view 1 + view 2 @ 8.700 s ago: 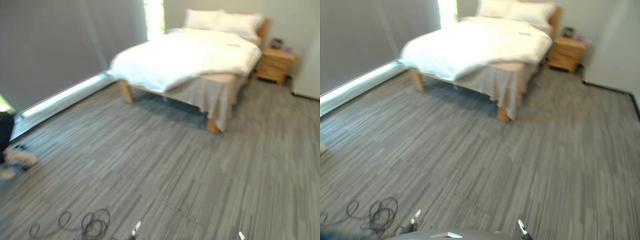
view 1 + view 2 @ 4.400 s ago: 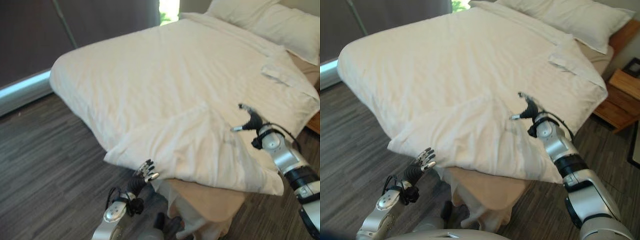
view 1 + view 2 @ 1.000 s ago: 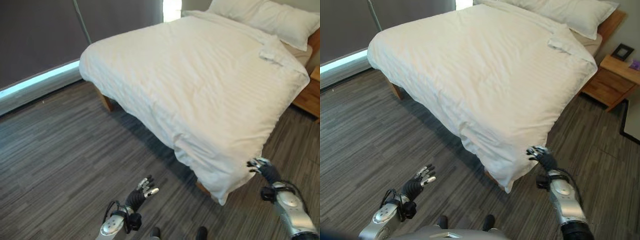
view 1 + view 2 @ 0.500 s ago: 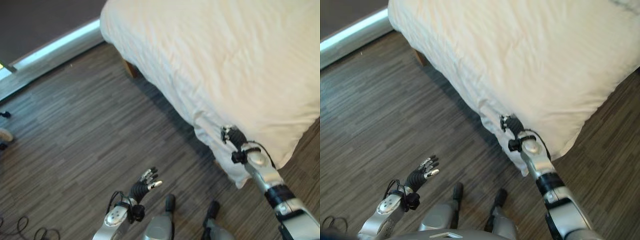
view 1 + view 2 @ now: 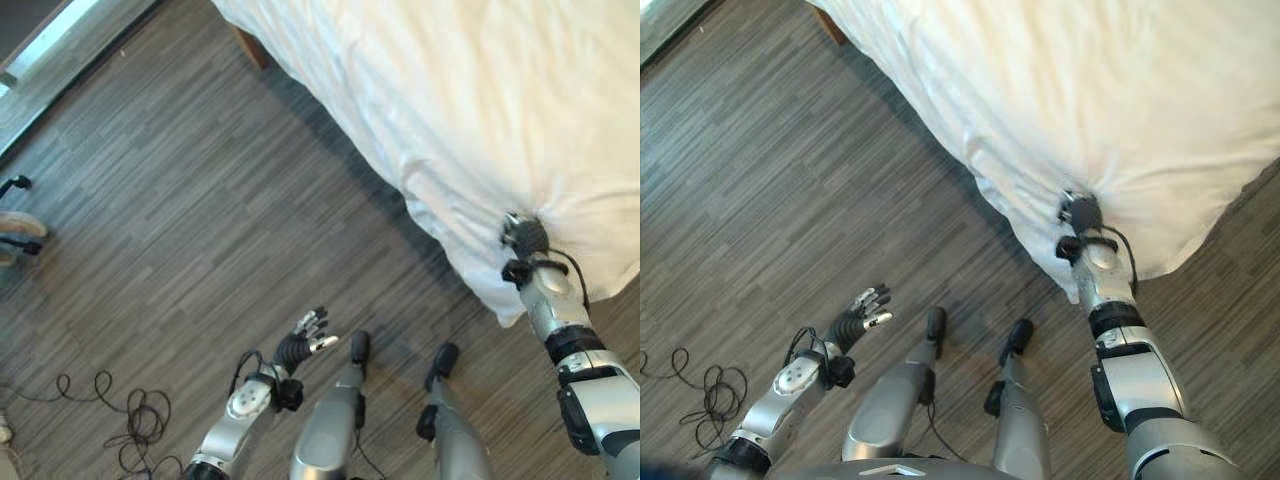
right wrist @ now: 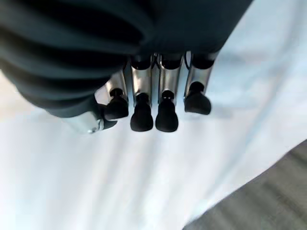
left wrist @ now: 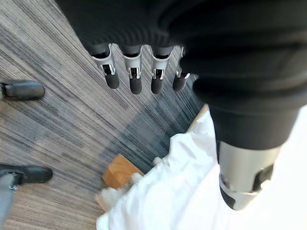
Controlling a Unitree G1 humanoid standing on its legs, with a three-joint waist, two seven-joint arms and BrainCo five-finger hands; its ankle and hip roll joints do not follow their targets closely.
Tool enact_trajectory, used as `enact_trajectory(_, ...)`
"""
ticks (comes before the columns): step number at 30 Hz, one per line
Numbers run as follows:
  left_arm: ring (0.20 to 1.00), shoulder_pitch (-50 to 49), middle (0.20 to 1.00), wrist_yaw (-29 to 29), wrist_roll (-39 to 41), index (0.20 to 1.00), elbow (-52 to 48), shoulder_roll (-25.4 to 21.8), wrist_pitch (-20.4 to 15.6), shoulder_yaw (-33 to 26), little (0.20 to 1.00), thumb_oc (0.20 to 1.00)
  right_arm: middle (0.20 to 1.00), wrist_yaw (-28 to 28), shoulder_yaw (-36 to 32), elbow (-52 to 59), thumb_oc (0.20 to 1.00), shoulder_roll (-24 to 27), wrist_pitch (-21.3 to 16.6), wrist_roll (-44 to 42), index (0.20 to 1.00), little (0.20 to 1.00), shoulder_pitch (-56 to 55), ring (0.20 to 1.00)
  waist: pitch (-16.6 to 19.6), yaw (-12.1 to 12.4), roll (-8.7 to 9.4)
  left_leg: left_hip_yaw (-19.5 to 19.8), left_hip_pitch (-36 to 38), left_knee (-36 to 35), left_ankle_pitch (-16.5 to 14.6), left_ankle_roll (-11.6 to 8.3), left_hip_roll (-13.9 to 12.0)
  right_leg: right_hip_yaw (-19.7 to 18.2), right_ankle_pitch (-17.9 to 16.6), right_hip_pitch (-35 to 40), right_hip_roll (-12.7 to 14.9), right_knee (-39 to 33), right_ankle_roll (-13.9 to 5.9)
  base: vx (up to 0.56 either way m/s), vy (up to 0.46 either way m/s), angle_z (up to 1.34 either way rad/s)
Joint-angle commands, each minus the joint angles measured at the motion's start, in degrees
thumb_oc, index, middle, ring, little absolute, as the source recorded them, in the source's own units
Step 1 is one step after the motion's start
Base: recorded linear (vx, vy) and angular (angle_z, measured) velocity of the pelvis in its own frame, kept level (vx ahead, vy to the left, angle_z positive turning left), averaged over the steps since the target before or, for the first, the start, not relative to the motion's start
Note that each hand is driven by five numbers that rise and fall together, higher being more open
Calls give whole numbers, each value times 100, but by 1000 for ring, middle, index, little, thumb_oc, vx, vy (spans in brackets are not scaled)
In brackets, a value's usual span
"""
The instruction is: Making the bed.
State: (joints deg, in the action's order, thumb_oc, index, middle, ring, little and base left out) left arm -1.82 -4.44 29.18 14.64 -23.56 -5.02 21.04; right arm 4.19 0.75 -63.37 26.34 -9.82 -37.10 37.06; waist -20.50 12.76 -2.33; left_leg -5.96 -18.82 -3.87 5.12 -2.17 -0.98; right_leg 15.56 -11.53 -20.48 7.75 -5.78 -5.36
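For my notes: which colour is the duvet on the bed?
White, plain; the duvet shows best in the left eye view.

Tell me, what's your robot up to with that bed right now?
Right hand pressed into white duvet near its hanging corner, cloth puckered round it. Left hand open over grey floor, holding nothing. Nothing in the way.

bed (image 5: 262,48): white duvet (image 5: 480,90) over it | floor (image 5: 180,200): grey wood-grain
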Motion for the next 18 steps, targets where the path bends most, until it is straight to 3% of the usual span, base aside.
enact_trajectory(1,1000,28,1000,122,145,1000,-51,198,-251,173,1000,1000,200,270,-311,-617,200,133,4,-535,200,200,-562,200,3,-105,-171,356,-216,-113,286,-102,112,23,293,331,-32,78,-380,0,0,0)
enact_trajectory(4,1000,-94,1000,96,85,1000,-193,274,-299,-89,1000,1000,200,121,-561,-1091,200,-339,238,-220,200,200,-1835,200,-85,-312,-145,311,-264,-113,309,-83,92,-21,263,246,-37,78,-366,12,7,-5)
enact_trajectory(6,1000,-127,1000,99,84,1000,-202,291,-311,-150,1000,1000,200,126,-627,-1134,200,-394,272,-173,200,200,-2090,200,-86,-372,-129,298,-277,-113,308,-81,91,-42,258,225,-39,78,-362,14,22,-17)
enact_trajectory(9,1000,-129,1000,230,123,1000,-201,345,-354,-322,1000,1000,200,198,-1066,-1232,200,-435,286,-357,200,200,-2742,200,-137,-647,-33,181,-267,-113,269,-76,84,-188,232,158,-67,78,-363,8,46,-36)
enact_trajectory(10,1000,-69,1000,304,59,1000,-170,310,-356,-343,1000,1000,200,302,-1255,-1054,200,-332,185,-459,200,200,-2875,200,-98,-811,40,109,-174,-113,248,-94,62,-264,248,186,-94,78,-369,30,33,-37)
enact_trajectory(11,1000,-73,1000,306,58,1000,-170,310,-356,-342,1000,1000,200,313,-1255,-1037,200,-340,186,-456,200,200,-2887,200,-102,-805,43,103,-163,-113,245,-94,62,-270,249,195,-94,78,-369,90,15,-39)
enact_trajectory(12,1000,-19,1000,406,64,1000,-94,307,-377,-493,1000,1000,200,570,-1533,-237,200,-228,-89,-561,200,200,-3034,200,25,-995,155,26,106,-113,143,-108,44,-335,319,398,-130,78,-368,48,-6,-41)
enact_trajectory(13,1000,-17,1000,407,64,1000,-93,304,-377,-492,1000,1000,200,591,-1539,-203,200,-243,-80,-551,200,200,-3049,200,22,-994,162,24,91,-113,176,-105,50,-336,295,384,-124,78,-364,80,-6,-26)
enact_trajectory(14,1000,-19,1000,451,83,1000,-75,307,-385,-575,1000,1000,448,692,-1573,350,448,-258,-195,-477,448,448,-3147,448,88,-1055,199,0,197,-113,146,-96,52,-356,315,473,-141,78,-358,40,6,-21)
enact_trajectory(15,1000,-48,1000,501,111,1000,-50,350,-392,-642,1000,1000,1000,811,-1633,1032,1000,-378,-332,-469,1000,1000,-3303,1000,162,-1120,227,-27,301,-113,113,-87,51,-380,341,564,-142,78,-353,154,2,-6)
enact_trajectory(16,1000,-135,1000,594,113,1000,64,433,-375,-838,1000,1000,1000,873,-1697,2485,1000,-575,-487,-224,1000,1000,-3693,1000,388,-1230,301,-92,594,-113,40,-74,27,-400,419,857,-139,78,-347,173,9,0)
enact_trajectory(18,1000,-284,1000,588,116,1000,31,431,-379,-1003,1000,1000,1000,636,-1453,3636,1000,-603,-455,183,1000,1000,-4004,1000,618,-1281,371,-159,889,-113,-10,-77,0,-422,487,1129,-140,78,-339,170,-2,0)
